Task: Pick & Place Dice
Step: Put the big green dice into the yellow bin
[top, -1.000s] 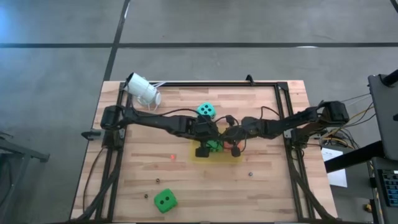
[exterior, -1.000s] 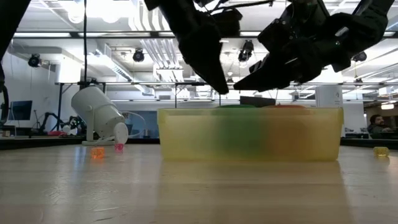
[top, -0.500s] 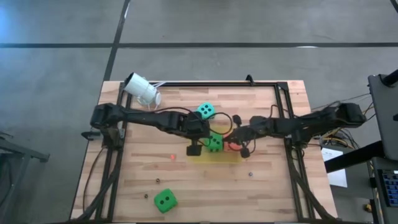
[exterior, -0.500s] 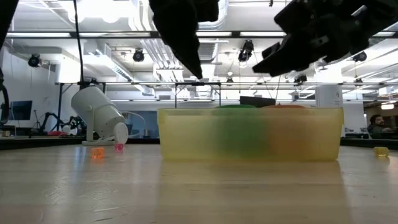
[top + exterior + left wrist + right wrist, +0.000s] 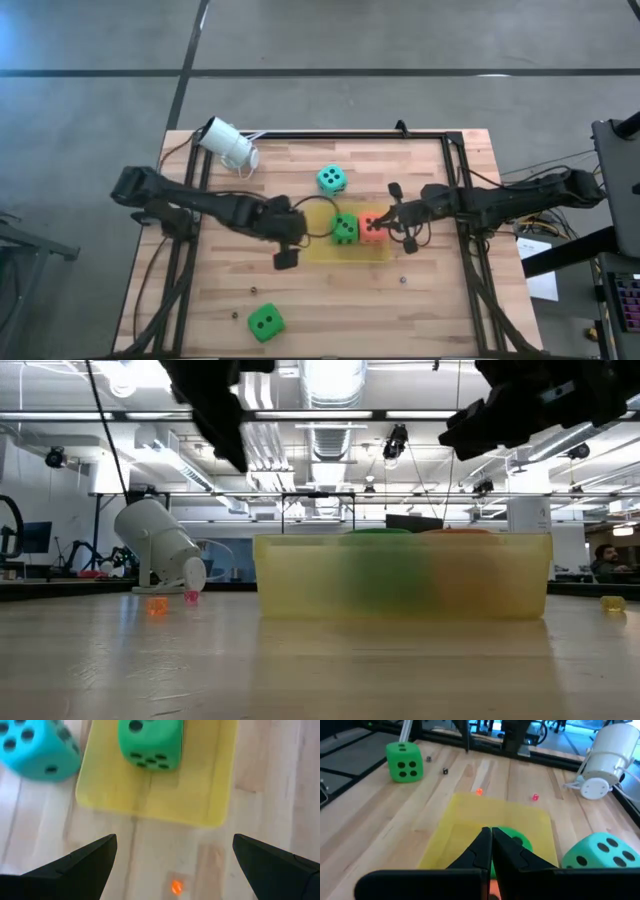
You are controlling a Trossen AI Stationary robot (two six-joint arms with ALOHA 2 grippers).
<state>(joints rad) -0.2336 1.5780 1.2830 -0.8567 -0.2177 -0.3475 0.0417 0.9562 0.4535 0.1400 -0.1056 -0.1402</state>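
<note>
Left gripper: your fingers stand wide, holding nothing, just off the tray's left edge.
Right gripper: pinched tight, empty, over the tray's right side.
Dice: you see four soft cubes.
In the tray: green die, orange-red die, touching.
On the wood: teal die behind the tray; second green die near the front edge.
Room: wooden table all around.
</note>
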